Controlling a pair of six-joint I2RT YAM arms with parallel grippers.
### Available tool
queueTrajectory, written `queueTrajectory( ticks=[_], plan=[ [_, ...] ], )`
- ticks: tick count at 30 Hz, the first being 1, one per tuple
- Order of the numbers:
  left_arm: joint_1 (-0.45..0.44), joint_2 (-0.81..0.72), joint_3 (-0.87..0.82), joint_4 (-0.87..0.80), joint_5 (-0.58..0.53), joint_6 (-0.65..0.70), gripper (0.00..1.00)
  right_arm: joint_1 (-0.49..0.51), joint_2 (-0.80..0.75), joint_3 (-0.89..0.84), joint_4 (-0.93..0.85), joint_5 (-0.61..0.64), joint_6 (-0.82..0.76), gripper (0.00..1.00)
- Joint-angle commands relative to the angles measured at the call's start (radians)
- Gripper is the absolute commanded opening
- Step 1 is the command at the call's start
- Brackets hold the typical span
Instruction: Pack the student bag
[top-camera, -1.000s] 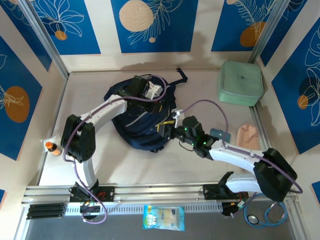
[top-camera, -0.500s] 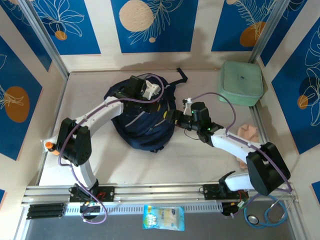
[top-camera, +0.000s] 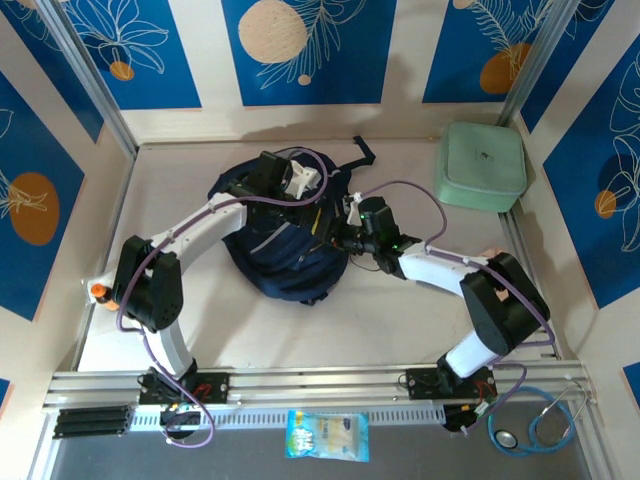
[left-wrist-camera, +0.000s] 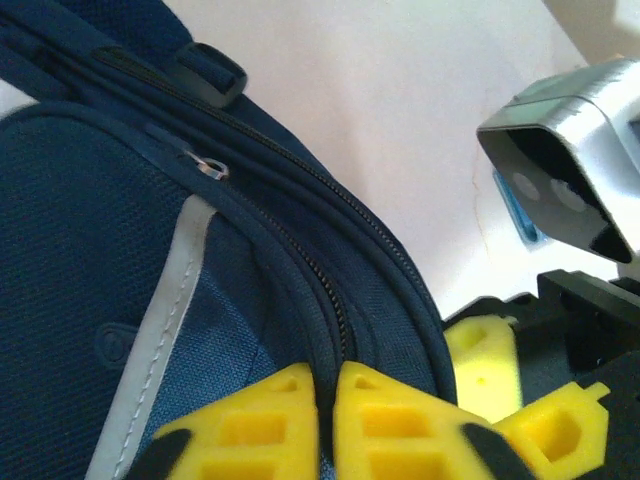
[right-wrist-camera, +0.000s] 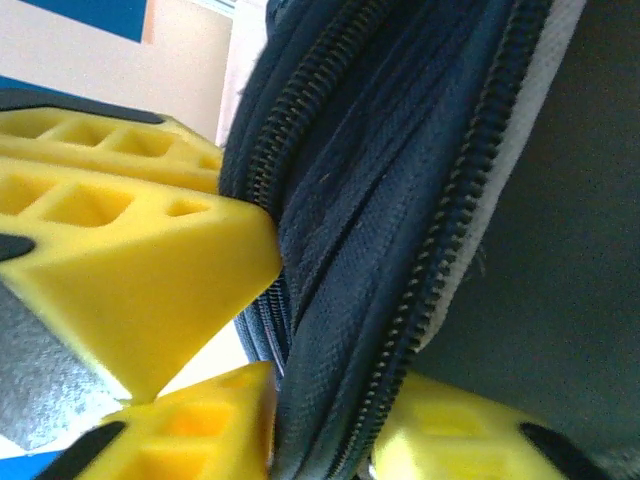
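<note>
Print on the packet, well apart from the student bag, is illegible.

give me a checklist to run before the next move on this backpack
1. Left hand on the zip seam: ok, fingers nearly together with the seam between them.
2. Right hand on the student bag rim: ok, the rim fills its gap.
3. Hands apart: ok, though close.
4. Zip undone: ok, a track is open along the rim.
5. Bag resting on the table: ok.
6. Green case clear of both arms: ok.
</note>
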Motion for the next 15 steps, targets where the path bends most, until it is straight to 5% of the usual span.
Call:
queueTrajectory(
  ticks=[1,7,15],
  plan=[
    [0.011,-0.057,-0.011,0.088,-0.013,-0.076,0.23,0.005,0.028,0.037,0.024,-0.007,0.016,0.22],
    [0.100,-0.193,-0.206,0.218,-0.167,-0.285,0.43,0.006,0.015,0.035,0.037,-0.025,0.017,0.15],
    [0.093,-0.515,-0.517,0.221,-0.270,-0.324,0.47,-0.013,0.016,0.071,0.078,-0.134,0.108,0.14]
  ],
)
